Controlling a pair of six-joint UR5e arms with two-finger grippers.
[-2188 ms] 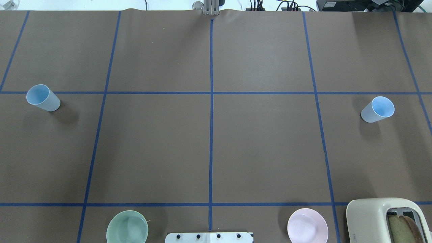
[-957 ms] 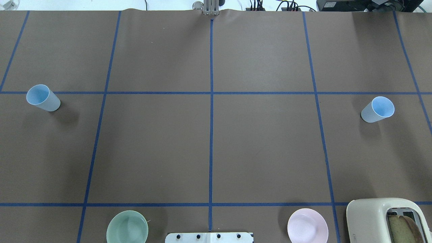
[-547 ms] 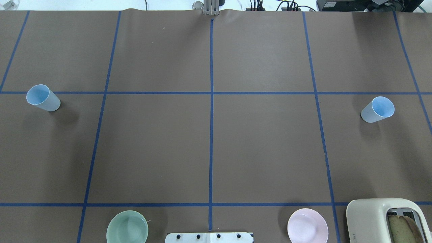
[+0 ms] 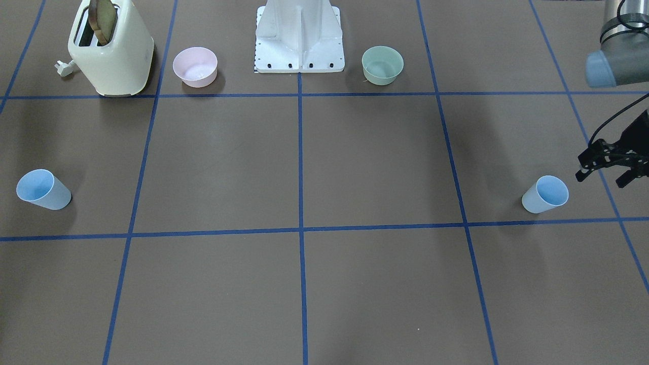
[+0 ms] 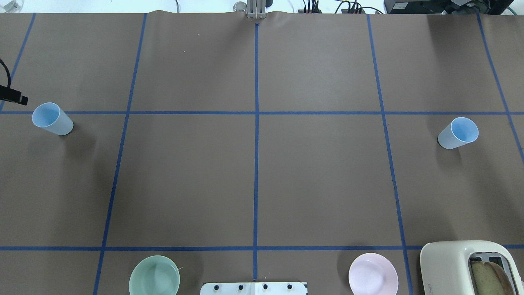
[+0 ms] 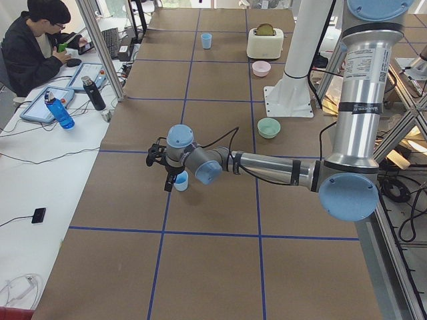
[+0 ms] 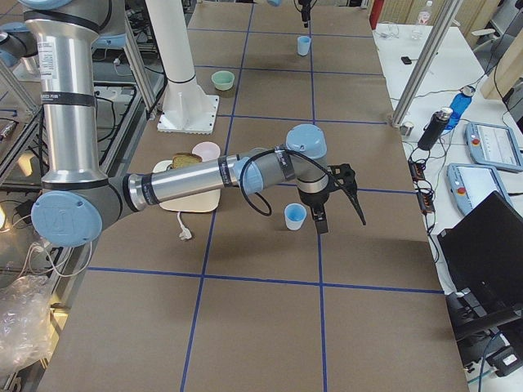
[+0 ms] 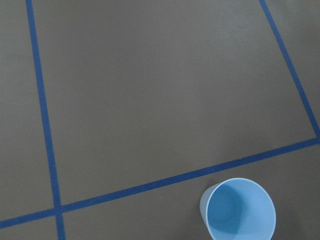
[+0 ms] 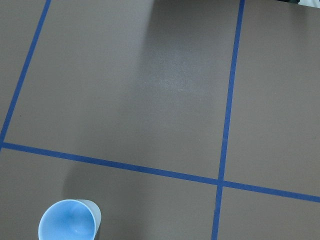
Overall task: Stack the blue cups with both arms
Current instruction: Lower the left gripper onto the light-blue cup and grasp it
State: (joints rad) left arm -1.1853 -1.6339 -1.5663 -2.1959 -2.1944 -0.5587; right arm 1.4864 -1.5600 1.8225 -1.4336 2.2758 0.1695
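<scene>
The left gripper [image 4: 602, 178] is hovering above the table [image 5: 319, 180] with its jaws standing apart and nothing between them. The left cup [image 4: 545, 194] is standing upright, mouth up, below this gripper and to its inner side, towards the table's middle, near it but not touching. In the left wrist view the cup is showing only at the lower right corner, so the gripper is not yet lying over it. The cup's long axis is running vertical, so a grasp is probably asking for a shift inward and then a descent, with the jaws closing across the wall.

The right gripper [image 7: 341, 222] is showing only in the side view from the robot's right end, where it is hanging just beside the right cup [image 7: 295, 216], which is also upright. Its jaws are spread wide open. Each gripper is lying nearer to its own cup, and the two cups are standing well apart from each other, so at least one is probably needing a carry towards the other.
</scene>
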